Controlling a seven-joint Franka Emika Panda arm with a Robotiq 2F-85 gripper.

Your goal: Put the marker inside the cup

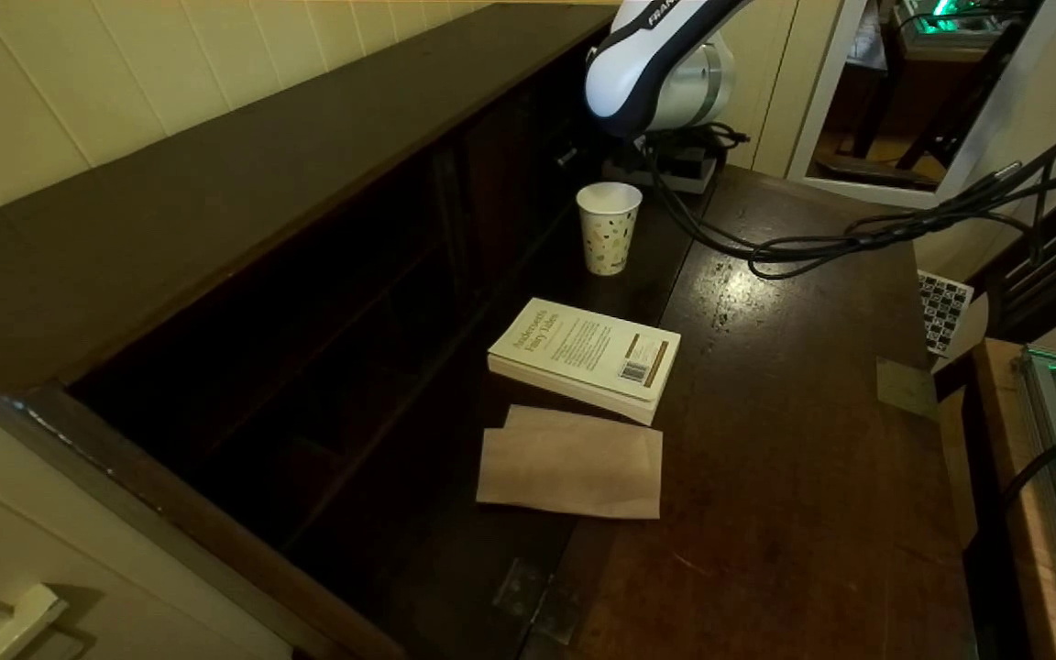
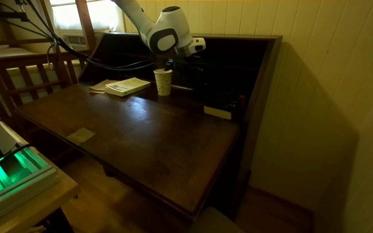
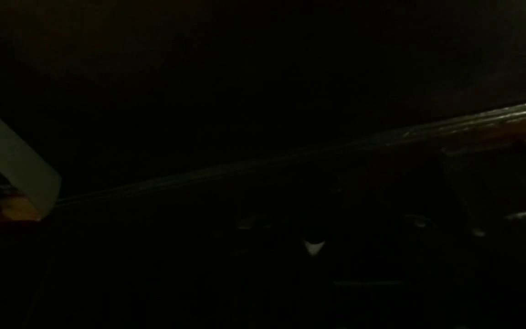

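On the dark desk (image 2: 147,136), the cup (image 1: 609,234) stands upright near the white book (image 1: 588,353). My claw (image 2: 188,72) hangs in shadow, about half open and empty; I cannot tell where the marker is.

Non-task items on and around a dark wooden desk (image 1: 794,513).
White paperback (image 1: 583,356), "Andersen's Fairy Tales," lies flat, barcode side up; brown paper (image 1: 574,469) just beside it. In an exterior view, dark book (image 2: 218,112) lies flat near the desk's side panel (image 2: 259,97), pale page edges showing. Brass-coloured plate (image 1: 906,387) sits in desktop near front edge. Surroundings: panelled wall (image 2: 309,81), bright window (image 2: 66,19), air conditioner (image 2: 76,41) below it, checkered board (image 1: 943,312), green-lit case (image 2: 0,178) on light wood table (image 2: 62,191).
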